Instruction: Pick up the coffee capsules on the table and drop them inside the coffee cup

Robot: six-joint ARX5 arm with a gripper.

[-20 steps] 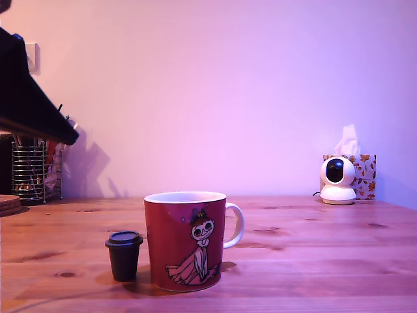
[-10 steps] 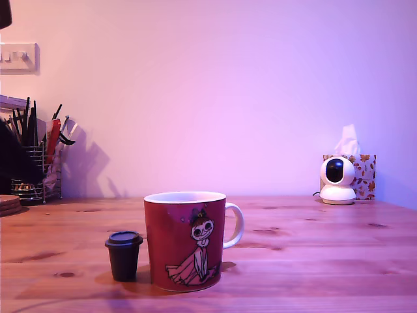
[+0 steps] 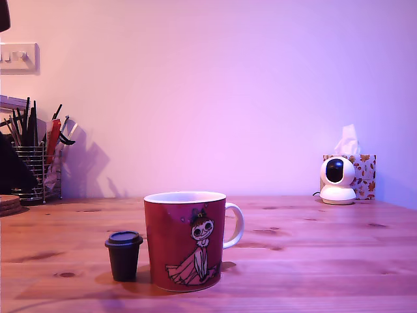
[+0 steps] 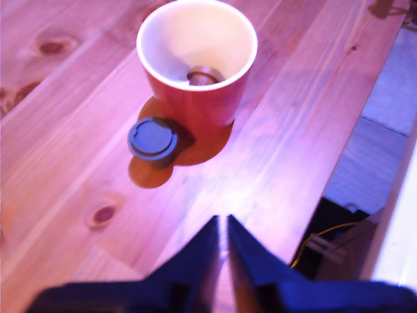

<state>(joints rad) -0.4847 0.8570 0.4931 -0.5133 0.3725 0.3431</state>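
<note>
The dark red coffee cup (image 3: 186, 240) with the cartoon girl stands on the pine table (image 3: 313, 261). One dark capsule (image 3: 124, 255) stands upright on the table, touching or nearly touching the cup on the exterior view's left. In the wrist view the cup (image 4: 195, 104) shows its white inside, with a brown capsule (image 4: 203, 76) lying at the bottom, and the other capsule (image 4: 152, 138) stands beside it. My gripper (image 4: 223, 225) hangs above the table, well back from both, its dark fingers slightly apart with nothing between them. Only a dark piece of the arm (image 3: 8, 171) shows at the exterior view's left edge.
A wire-mesh pen holder (image 3: 29, 173) and stacked coasters (image 3: 8, 203) stand at the back left of the exterior view. A white camera (image 3: 337, 180) and a tissue box (image 3: 366, 171) stand at the back right. The table's edge (image 4: 352, 150) runs close to my gripper, with floor and cables beyond.
The dark arm that covered the exterior view's upper left has withdrawn towards the left edge, uncovering the pen holder and wall switch. The cup and the capsule beside it have not moved.
</note>
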